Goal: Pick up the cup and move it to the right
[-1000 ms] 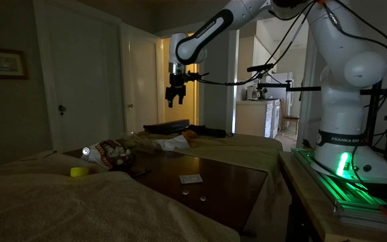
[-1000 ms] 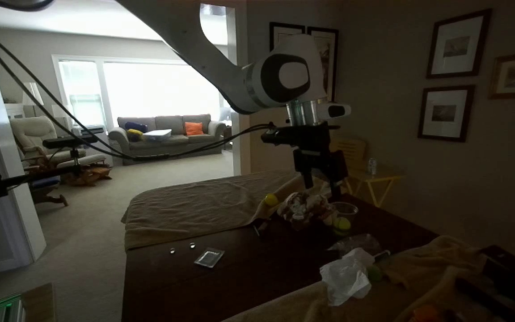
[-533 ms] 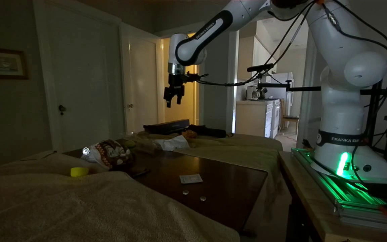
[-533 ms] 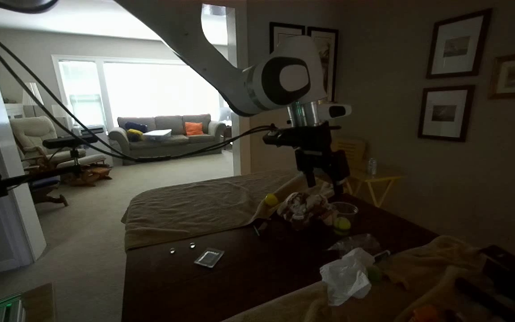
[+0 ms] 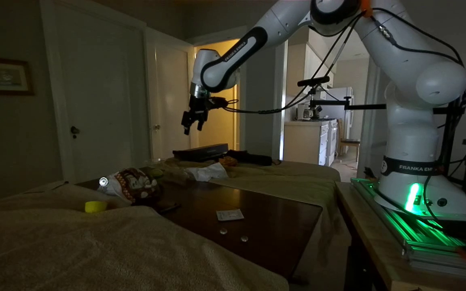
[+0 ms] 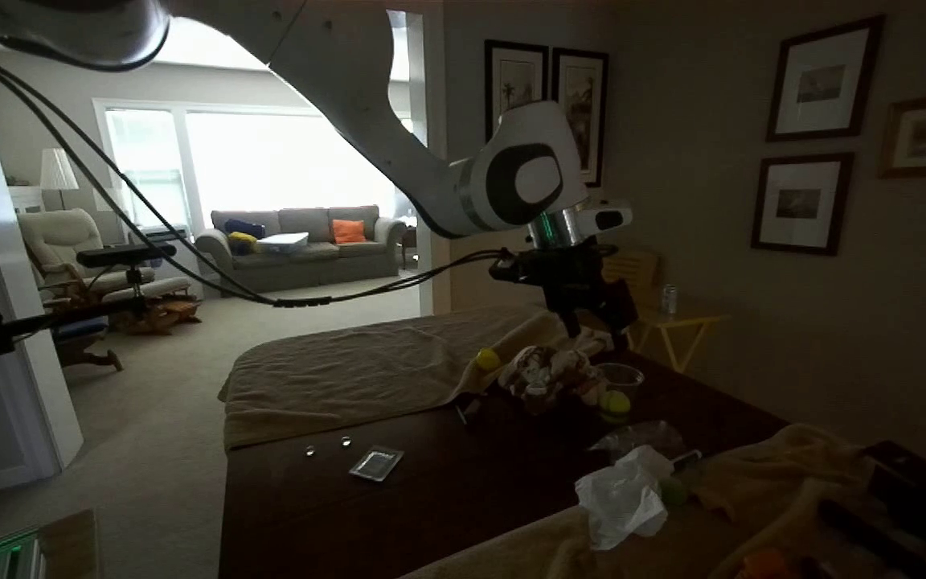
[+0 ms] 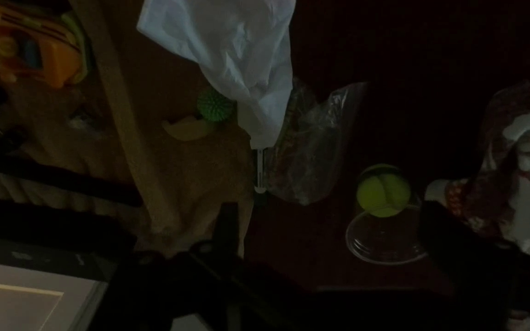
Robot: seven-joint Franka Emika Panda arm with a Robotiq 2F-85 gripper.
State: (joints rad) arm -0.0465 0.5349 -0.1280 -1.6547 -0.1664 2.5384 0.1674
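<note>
The cup is clear plastic and stands on the dark table beside a patterned bag, with a yellow-green ball inside. In the wrist view the cup and ball lie between the fingers, nearer the right one, which overlaps the cup's edge in the picture. In an exterior view the cup is hard to make out behind the bag. My gripper is open and empty, tilted, in the air above the cup; it also hangs high over the table in an exterior view and spans the wrist view.
The patterned bag stands close beside the cup. A clear plastic bag and white crumpled plastic lie nearby. A yellow object sits on the beige blanket. A small packet lies on the table.
The arm has reached farther out from its base and come down, and the gripper has tilted. In an exterior view it has shifted left and slightly down. The objects on the table have not moved.
</note>
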